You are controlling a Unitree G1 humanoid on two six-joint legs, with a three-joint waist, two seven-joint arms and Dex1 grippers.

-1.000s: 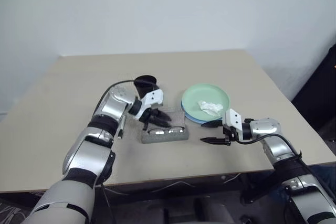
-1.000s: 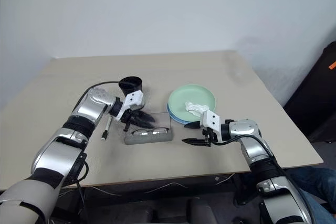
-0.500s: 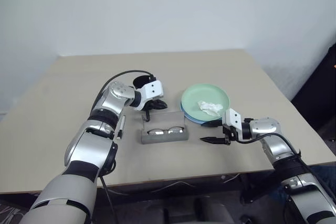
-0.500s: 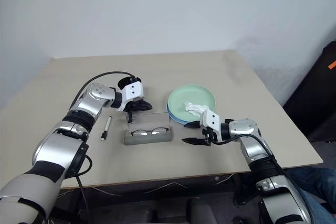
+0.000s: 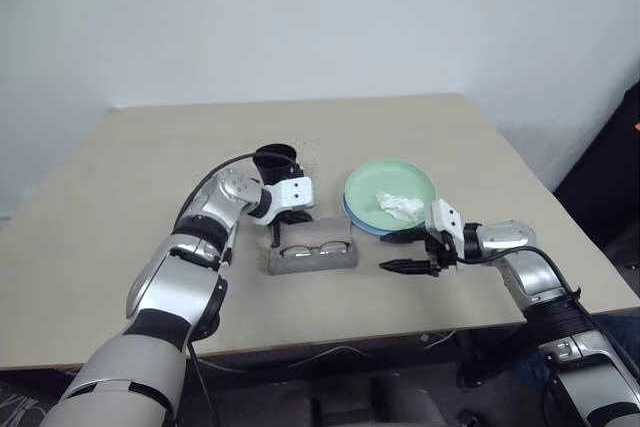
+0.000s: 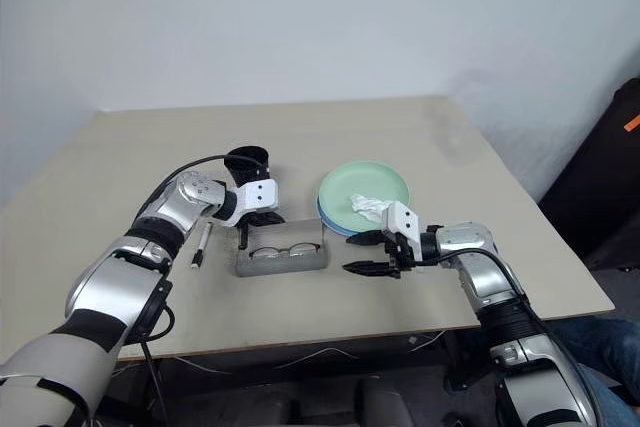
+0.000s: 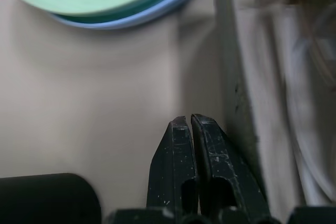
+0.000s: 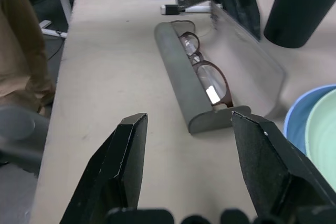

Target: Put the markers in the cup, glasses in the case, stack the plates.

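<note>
Left eye view, biggest first: table (image 5: 120,207) holds everything; plates (image 5: 391,187) are already stacked, mint on light blue, with a crumpled tissue (image 5: 400,205) on top, right of the case (image 5: 312,252). Case lies open, near the front edge, the glasses (image 8: 205,72) inside it, lid flap up on the far side. Cup (image 6: 247,161) stands just behind the case's left end. Both markers (image 8: 181,1) lie on the table left of the case, not in the cup yet. Left gripper (image 7: 190,129) has its jaws fully closed on nothing, tips down at the far left corner of the case, beside the lid. Right gripper (image 8: 189,135) hangs just right of the case, jaws roughly half spread, empty. Step in hand looks like closing the lid. My take: use the closed left tips as a pusher behind the flap and sweep it toward the front edge. Keep the push low and slow so the case doesn't slide. Right gripper could brace the right end. Watch the cup behind the left wrist; easy to knock. Check temples are tucked in before pressing down.
</note>
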